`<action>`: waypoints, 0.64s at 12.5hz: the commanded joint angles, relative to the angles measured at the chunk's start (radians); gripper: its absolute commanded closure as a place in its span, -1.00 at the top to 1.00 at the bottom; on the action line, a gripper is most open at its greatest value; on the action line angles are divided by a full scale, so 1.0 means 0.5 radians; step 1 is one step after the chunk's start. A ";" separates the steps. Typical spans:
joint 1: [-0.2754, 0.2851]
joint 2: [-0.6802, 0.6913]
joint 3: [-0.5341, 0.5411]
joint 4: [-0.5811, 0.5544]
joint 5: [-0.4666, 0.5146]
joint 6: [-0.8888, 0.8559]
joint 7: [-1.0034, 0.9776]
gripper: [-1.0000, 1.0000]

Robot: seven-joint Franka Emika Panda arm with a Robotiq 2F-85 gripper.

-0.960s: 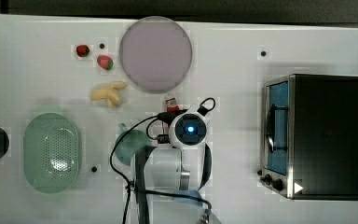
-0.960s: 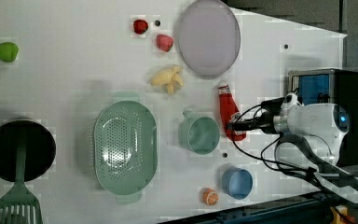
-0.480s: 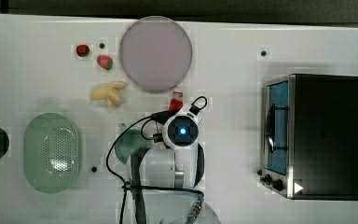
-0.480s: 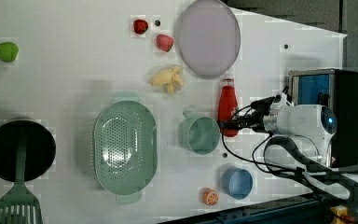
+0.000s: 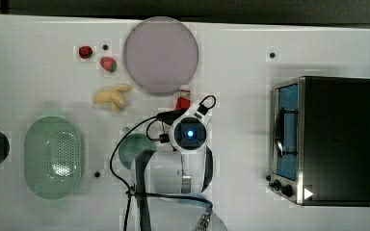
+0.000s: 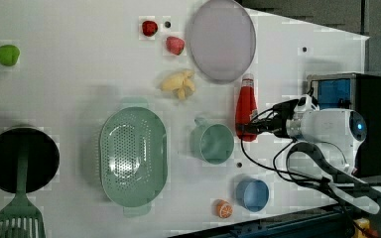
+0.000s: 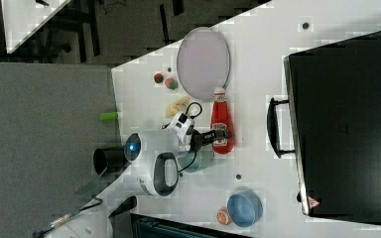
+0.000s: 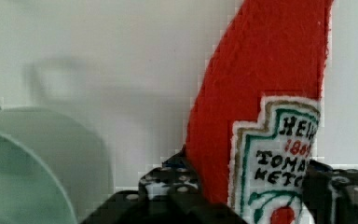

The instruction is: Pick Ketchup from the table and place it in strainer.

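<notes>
Ketchup [image 6: 246,106] lies flat on the white surface [image 6: 69,74], its white cap toward the large grey-lilac plate [image 6: 222,39] and its base toward the arm, with the teal mug [image 6: 212,143] just beside it on the left view's left; the gripper [image 8: 256,196] is down over the labelled lower body, one dark finger [image 8: 168,186] against the red side nearest the mug and the other at the far edge of the label, so the jaws stand partly closed around the bottle, though whether they are already pressing it firmly I cannot tell. Trouble could start there: the hold sits low on the bottle, so the long neck may droop or swing on the lift; the fuzzy rounded body could roll or squirt out if the jaws meet it off-centre; the near finger has little room beside the mug and might nudge it. The strainer [image 6: 133,156] waits well apart, beyond the mug in the left view, so a low carry could clip the mug's rim; the bottle looks shorter than the basket, but a crooked release may leave it perched on the edge.
</notes>
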 commanded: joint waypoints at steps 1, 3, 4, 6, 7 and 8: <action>-0.005 -0.358 0.007 0.145 0.000 -0.283 -0.046 0.20; 0.000 -0.553 0.035 0.271 0.001 -0.692 -0.035 0.20; 0.003 -0.633 0.050 0.354 0.001 -0.912 -0.024 0.20; 0.008 -0.739 0.094 0.531 0.006 -1.305 0.009 0.20; 0.014 -0.767 0.130 0.613 0.020 -1.450 0.024 0.20; 0.023 -0.780 0.174 0.685 0.052 -1.557 0.056 0.20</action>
